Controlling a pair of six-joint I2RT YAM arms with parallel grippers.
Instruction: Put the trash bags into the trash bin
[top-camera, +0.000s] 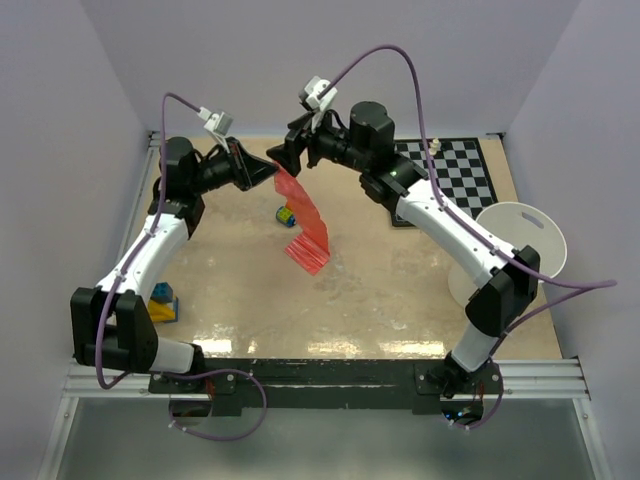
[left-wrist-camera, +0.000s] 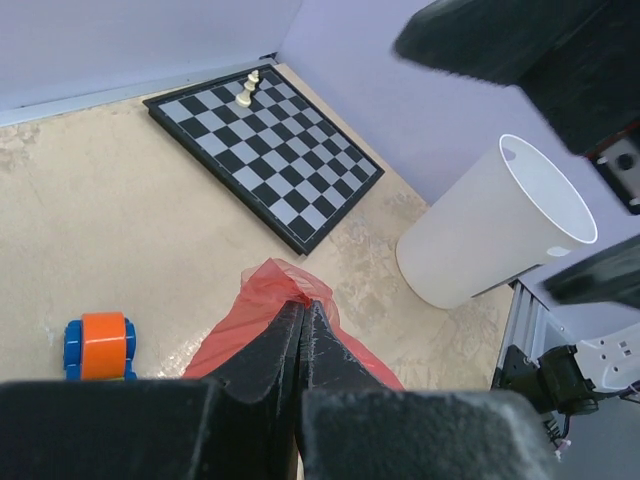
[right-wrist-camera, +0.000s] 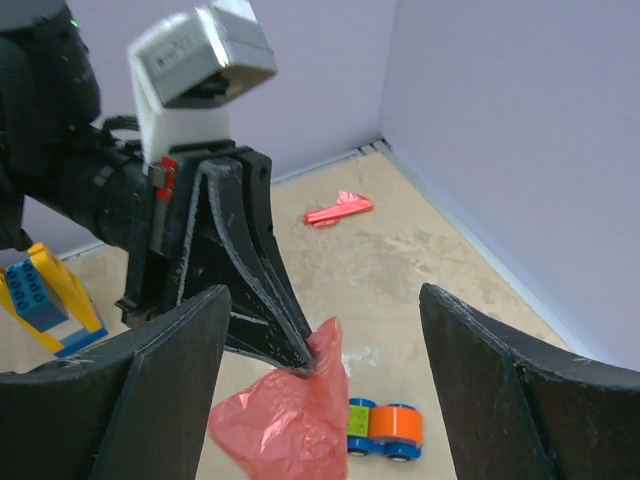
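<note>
I have the left end effector (top-camera: 272, 172) closed tight on the top edge of the thin, crinkly red-pink plastic film bag (top-camera: 305, 225), its two fingers pressed together with the film pinched between them. The bag hangs from that grip above the middle of the table (top-camera: 390, 310), a little toward 12 o'clock, and its lower end reaches down to the surface. The right end effector (top-camera: 287, 158) sits just beside the pinch point, its fingers spread wide and holding nothing; from its wrist camera the bag's top shows between them.

The white round plastic bucket (left-wrist-camera: 470, 250) stands upright at about 3 o'clock, well apart from the bag and partly hidden in the overhead view by the right arm. A black-and-white checkerboard (top-camera: 455, 175) lies at about 1 o'clock. A small blue-and-orange toy car (right-wrist-camera: 385, 428) rests near the bag, and yellow and blue building blocks (top-camera: 163, 303) sit at 8 o'clock.
</note>
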